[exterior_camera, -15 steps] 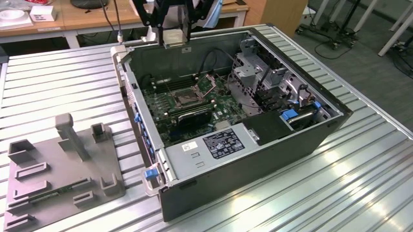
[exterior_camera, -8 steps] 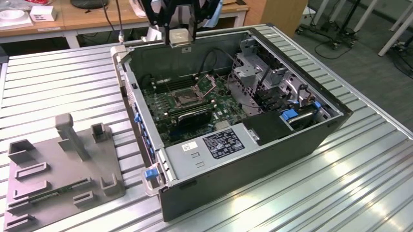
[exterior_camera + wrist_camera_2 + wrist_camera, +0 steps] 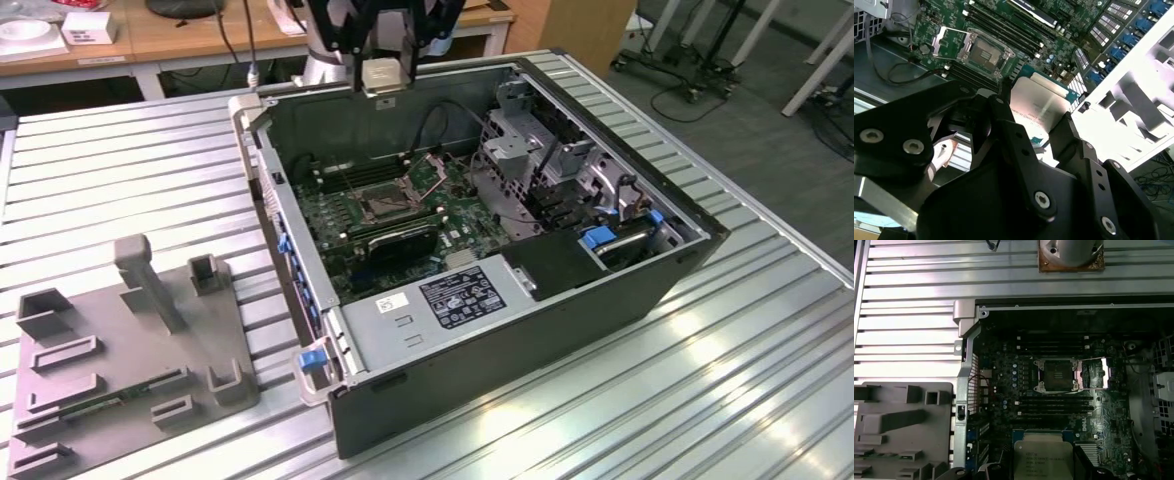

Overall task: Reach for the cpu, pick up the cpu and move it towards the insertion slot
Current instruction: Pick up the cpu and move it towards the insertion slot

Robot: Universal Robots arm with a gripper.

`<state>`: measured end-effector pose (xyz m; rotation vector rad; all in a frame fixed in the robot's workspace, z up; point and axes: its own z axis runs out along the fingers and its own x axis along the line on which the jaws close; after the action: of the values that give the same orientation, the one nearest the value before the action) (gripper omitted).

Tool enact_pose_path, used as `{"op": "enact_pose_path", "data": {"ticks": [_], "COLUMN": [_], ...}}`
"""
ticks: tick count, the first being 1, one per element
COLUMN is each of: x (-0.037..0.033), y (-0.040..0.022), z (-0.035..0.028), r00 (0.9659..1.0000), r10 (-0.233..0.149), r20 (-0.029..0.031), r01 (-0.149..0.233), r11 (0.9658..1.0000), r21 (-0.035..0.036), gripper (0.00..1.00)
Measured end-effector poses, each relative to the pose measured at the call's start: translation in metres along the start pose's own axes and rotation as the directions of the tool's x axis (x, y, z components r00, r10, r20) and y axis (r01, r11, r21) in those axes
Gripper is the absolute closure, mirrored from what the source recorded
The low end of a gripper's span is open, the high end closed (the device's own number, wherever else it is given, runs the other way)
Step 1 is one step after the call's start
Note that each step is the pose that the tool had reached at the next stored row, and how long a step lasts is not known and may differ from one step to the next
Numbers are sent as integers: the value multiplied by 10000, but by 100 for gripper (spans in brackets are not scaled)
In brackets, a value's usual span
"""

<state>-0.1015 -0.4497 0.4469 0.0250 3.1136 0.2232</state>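
Note:
My gripper (image 3: 383, 82) hangs above the back edge of the open computer case (image 3: 534, 330), shut on the cpu (image 3: 383, 75). In the second wrist view the cpu (image 3: 1040, 100) shows its silvery top and green rim, clamped between the two black fingers (image 3: 1004, 107). The first wrist view has the cpu (image 3: 1043, 459) held over the green motherboard (image 3: 1004, 390). The insertion slot (image 3: 380, 205) lies open below on the motherboard, a dark square socket (image 3: 1056, 375) with its metal bracket flipped aside (image 3: 1093, 374). In the second wrist view the slot (image 3: 985, 51) is beyond the chip.
A grey plastic fixture (image 3: 120, 350) stands on the ribbed metal table (image 3: 107, 180) at the exterior view's left, with a green memory stick (image 3: 107, 405) in it. Case walls, drive cages (image 3: 561, 170) and cables surround the motherboard. Black memory slots (image 3: 1056, 402) run beside the socket.

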Motion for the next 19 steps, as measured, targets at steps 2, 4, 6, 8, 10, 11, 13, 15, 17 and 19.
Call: {"op": "enact_pose_path", "data": {"ticks": [2, 4, 6, 8, 10, 11, 13, 15, 17, 19], "x": [-27, -49, -52, -53, -54, -54, -55, -60, -77, -100], "y": [0, 0, 0, 1, 1, 1, 22, 46, 82, 121], "z": [1, 2, 2, 2, 2, 4, 11, 20, 34, 48], "r00": [10000, 10000, 10000, 10000, 10000, 10000, 10000, 10000, 10000, 10000], "r10": [0, 0, 1, 1, 0, 0, 11, 21, 21, 20], "r20": [0, 0, 0, 1, 0, 2, 5, 8, 7, 8], "r01": [0, 0, -1, -1, 0, 0, -11, -21, -21, -20], "r11": [10000, 10000, 10000, 10000, 10000, 10000, 10000, 10000, 10000, 10000], "r21": [0, 0, 0, 1, 0, -2, 0, 0, 1, -1], "gripper": [45, 45, 45, 45, 45, 45, 45, 45, 45, 45]}}
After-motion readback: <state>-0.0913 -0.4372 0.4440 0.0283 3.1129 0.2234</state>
